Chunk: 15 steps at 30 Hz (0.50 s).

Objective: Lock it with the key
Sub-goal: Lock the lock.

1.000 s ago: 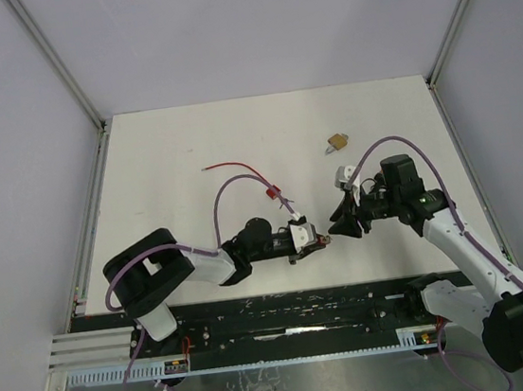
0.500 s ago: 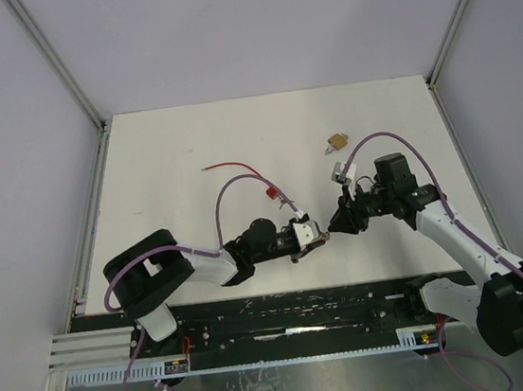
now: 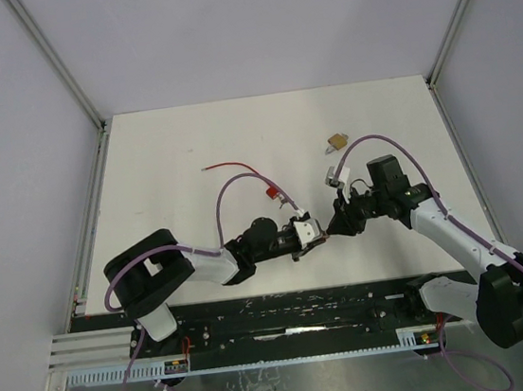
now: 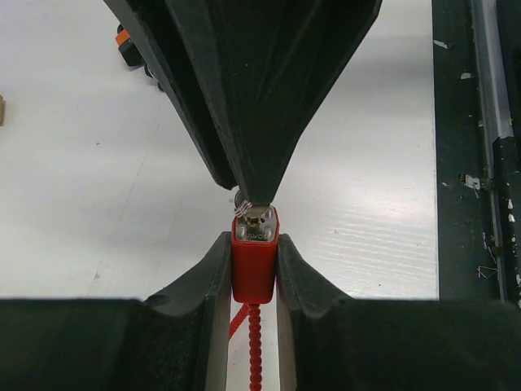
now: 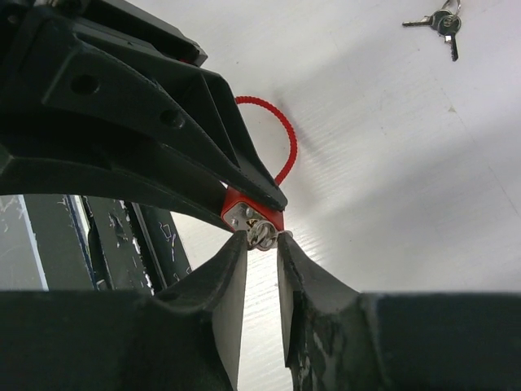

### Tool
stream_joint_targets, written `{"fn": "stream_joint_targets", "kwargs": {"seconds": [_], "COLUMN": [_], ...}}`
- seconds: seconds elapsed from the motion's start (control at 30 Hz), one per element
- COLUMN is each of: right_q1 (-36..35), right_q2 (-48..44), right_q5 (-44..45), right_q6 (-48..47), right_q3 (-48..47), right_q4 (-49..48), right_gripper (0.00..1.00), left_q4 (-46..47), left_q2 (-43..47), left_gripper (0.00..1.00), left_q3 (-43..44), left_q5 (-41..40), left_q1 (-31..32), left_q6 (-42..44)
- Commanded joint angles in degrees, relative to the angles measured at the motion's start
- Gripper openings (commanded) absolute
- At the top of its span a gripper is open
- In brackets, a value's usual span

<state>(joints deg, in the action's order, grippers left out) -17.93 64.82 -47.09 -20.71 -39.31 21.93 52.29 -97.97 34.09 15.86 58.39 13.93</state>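
**Top external.** Both arms reach toward the middle of the table [image 3: 169,140] and meet tip to tip. The left gripper [image 3: 312,237] points right and the right gripper [image 3: 338,223] points left, with almost no gap between them. A red cable [image 3: 239,170] trails up and left from a red piece behind the left gripper. The lock itself is too small to make out from here. Neither arm is nearer to it, since the work sits where the two tips meet.

**Left wrist.** The red lock [image 4: 255,265] stands upright between the left fingers [image 4: 213,277]. They are clamped on its two flat sides, so this is a firm hold. The lock's long axis runs along the gripper's line, keyway face pointing away toward the other arm. The beaded cable leaves it at the near end. The right gripper's dark fingers fill the upper part of this view and taper down onto the keyway face, where a bit of metal shows.

**Right wrist.** The key [image 5: 262,235] sits in the metal face of the lock, head outward, straight ahead of the right jaws. The jaws are drawn narrow, one finger on each side of the key head. I cannot tell whether the pads press on it. A loose bunch of keys [image 5: 440,22] lies well apart on the table.

**Judgement.** The key shaft and the right wrist axis stand at a clear slant to each other. The coming turn should therefore be more than a wrist roll, with the left arm bracing the lock body.
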Motion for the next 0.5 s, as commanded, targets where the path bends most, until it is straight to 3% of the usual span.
{"fn": "stream_joint_targets", "kwargs": {"seconds": [0.0, 0.27, 0.47], "right_q1": [-0.9, -1.8, -2.6], "right_q2": [-0.2, -0.8, -3.1], "right_q5": [0.5, -0.4, -3.4], "right_q6": [-0.8, -5.0, -19.5], "right_q3": [-0.5, 0.0, 2.1], "right_q4": [-1.1, -0.1, 2.8], "right_gripper": [0.25, 0.05, 0.00], "left_q4": [0.4, -1.1, -3.8], "left_q2": [-0.5, -0.5, -0.2], "left_gripper": [0.00, 0.00, 0.00], "left_q3": [2.2, 2.7, 3.3], "left_q5": [-0.7, 0.3, 4.7], "left_q1": [0.4, 0.4, -0.1], "left_q6": [-0.1, 0.0, 0.4]}}
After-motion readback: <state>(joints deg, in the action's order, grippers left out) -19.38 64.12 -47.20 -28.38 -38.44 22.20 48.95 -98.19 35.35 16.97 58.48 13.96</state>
